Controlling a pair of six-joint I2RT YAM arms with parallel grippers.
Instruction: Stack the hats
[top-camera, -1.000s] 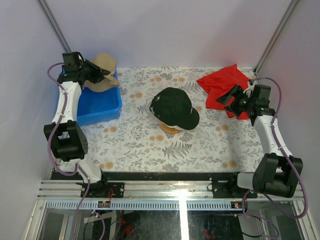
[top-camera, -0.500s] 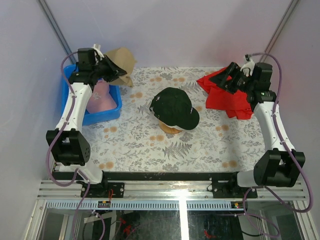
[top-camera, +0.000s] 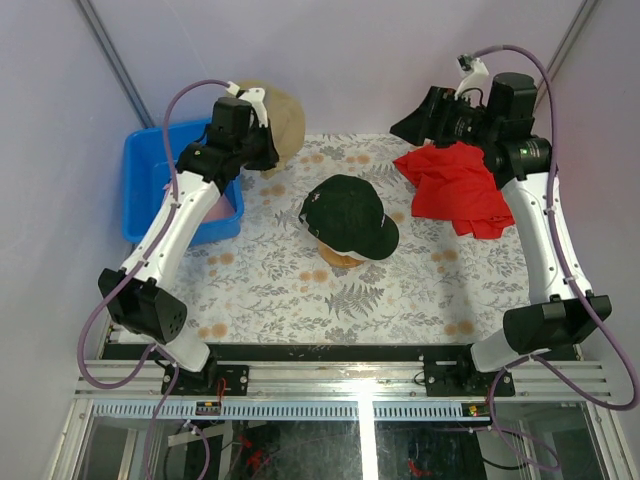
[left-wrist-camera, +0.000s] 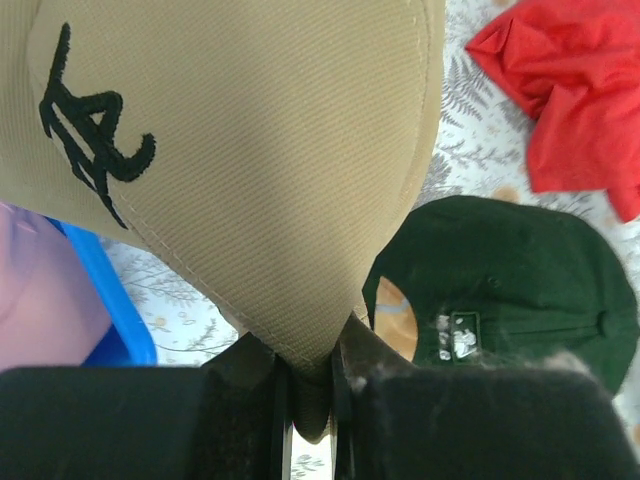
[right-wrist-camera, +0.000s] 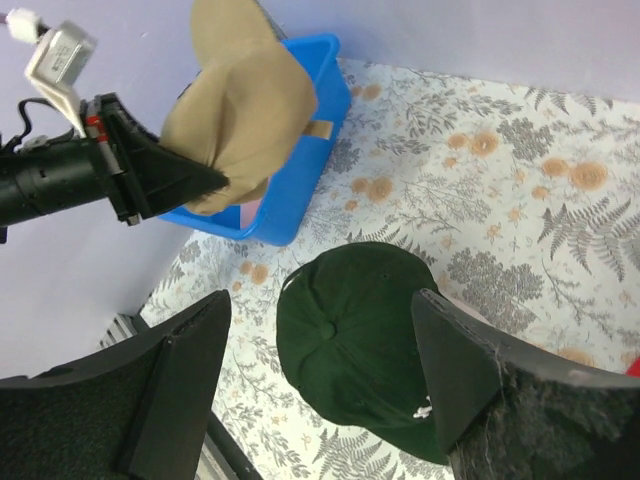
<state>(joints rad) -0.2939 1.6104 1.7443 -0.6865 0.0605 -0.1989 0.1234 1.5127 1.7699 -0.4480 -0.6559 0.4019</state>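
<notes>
My left gripper (top-camera: 262, 150) is shut on the brim edge of a tan cap (top-camera: 277, 118) with a dark logo, held in the air just right of the blue bin. In the left wrist view the tan cap (left-wrist-camera: 250, 150) fills the frame above the pinching gripper (left-wrist-camera: 310, 400). A dark green cap (top-camera: 350, 215) sits on a wooden stand (top-camera: 340, 259) mid-table. A pink cap (top-camera: 222, 206) lies in the bin. My right gripper (top-camera: 415, 125) hangs open and empty, high over the back right. Its wrist view shows the green cap (right-wrist-camera: 360, 340) below its open gripper (right-wrist-camera: 320, 300), plus the tan cap (right-wrist-camera: 240, 110).
A blue bin (top-camera: 150, 170) stands at the back left corner. A crumpled red cloth (top-camera: 455, 190) lies at the back right, under the right arm. The floral table cover (top-camera: 300, 290) stretches in front of the stand. Purple walls close in the back and sides.
The left arm has carried the tan cap right, toward the green cap. The right arm has risen off the red cloth and swung up and back.
</notes>
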